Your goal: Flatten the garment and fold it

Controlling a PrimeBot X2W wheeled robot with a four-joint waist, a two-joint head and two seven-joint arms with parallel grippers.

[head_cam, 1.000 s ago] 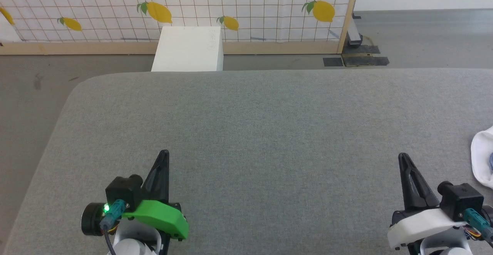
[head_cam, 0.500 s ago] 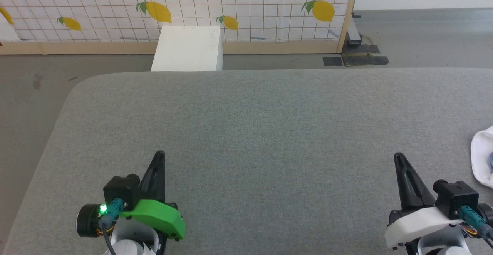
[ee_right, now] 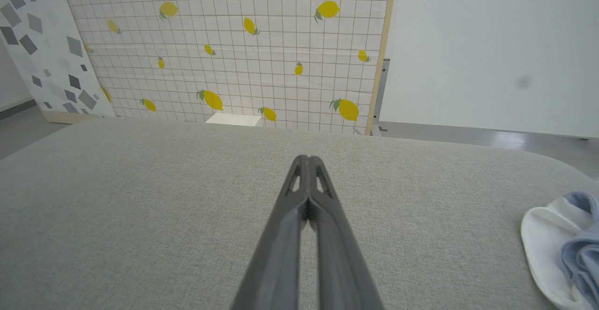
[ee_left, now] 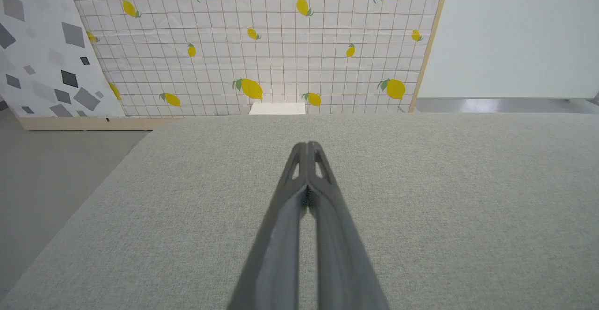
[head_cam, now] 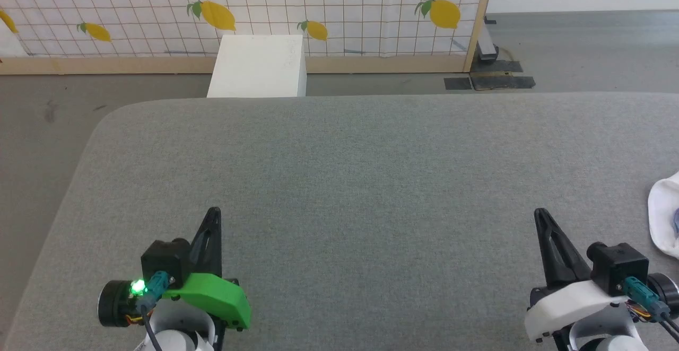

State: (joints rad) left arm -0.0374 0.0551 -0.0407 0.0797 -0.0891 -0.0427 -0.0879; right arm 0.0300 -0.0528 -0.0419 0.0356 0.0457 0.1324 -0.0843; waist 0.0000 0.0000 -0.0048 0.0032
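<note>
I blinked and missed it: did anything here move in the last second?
The left tool and right tool, both shut and empty, drifted slightly to the robot's left. Nothing was grasped. The garment stayed put at the right edge of the table.

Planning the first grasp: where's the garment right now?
Head view: the garment lies on the grey surface at the frame's right edge, just right of the right claw.

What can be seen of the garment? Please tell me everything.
The garment is cut off by the frame edge. What shows is a rounded white fold of soft-looking cloth with crumpled light blue cloth bunched against it. It lies unflattened on the grey table, near its right side. Nothing else touches the visible part.
</note>
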